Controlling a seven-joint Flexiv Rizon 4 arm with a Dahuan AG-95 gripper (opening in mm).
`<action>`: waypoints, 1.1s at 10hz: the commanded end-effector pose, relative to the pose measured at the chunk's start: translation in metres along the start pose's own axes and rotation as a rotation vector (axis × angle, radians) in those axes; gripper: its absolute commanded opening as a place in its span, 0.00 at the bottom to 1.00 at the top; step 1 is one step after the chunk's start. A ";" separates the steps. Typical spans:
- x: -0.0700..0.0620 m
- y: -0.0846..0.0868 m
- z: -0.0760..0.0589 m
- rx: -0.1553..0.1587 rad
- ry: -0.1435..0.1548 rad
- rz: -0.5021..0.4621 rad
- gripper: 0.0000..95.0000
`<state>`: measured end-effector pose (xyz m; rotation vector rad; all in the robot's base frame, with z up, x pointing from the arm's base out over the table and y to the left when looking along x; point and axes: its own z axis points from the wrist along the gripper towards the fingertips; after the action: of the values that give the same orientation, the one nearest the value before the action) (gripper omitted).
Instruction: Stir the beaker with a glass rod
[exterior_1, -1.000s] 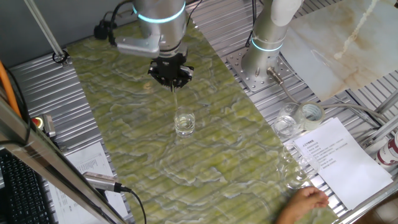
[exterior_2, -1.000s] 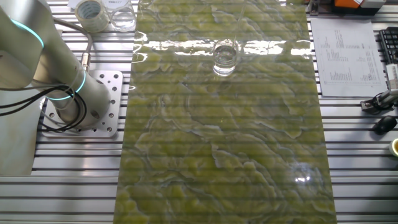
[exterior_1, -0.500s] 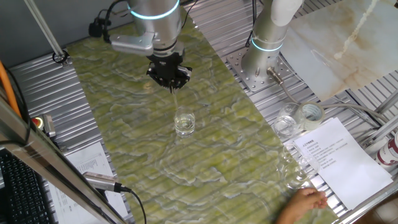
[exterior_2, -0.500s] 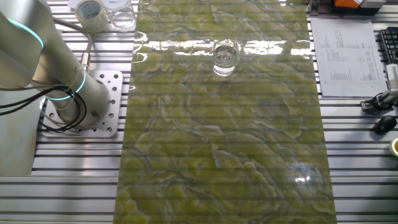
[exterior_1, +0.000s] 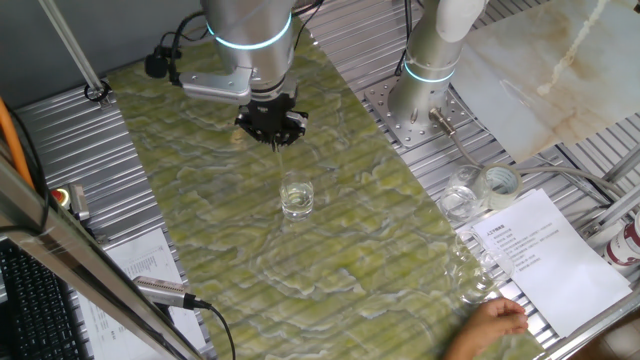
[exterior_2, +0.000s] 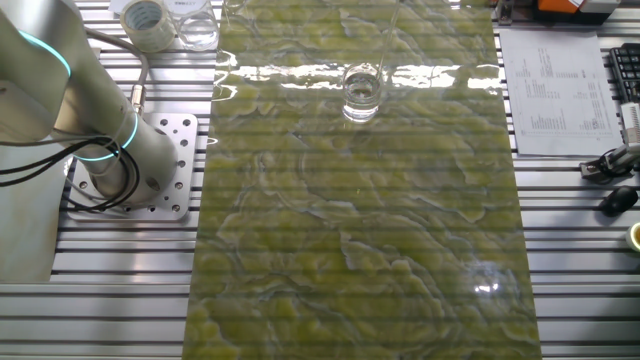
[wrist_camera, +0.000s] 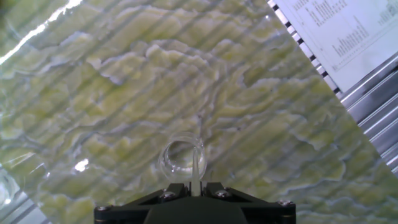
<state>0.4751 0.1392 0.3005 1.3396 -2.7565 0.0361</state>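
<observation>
The glass rod (wrist_camera: 196, 169), pinched at its top between the closed fingers of the hand (exterior_1: 273, 131), hangs down toward the open mouth of the beaker (exterior_1: 297, 195), which stands upright on the green-marbled tabletop (exterior_1: 360, 250).

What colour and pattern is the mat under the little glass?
The mat is yellow-green with wavy pale marbling; the other fixed view shows it best.

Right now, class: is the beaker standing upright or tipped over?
Upright. The beaker stands on its base on the green mat; the hand view shows its round mouth facing up.
</observation>
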 end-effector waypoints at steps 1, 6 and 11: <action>0.000 0.000 0.001 -0.009 0.008 -0.002 0.00; -0.003 0.002 0.004 -0.017 0.029 -0.005 0.00; -0.006 0.006 0.008 -0.014 0.053 -0.012 0.00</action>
<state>0.4750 0.1481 0.2918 1.3296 -2.6974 0.0512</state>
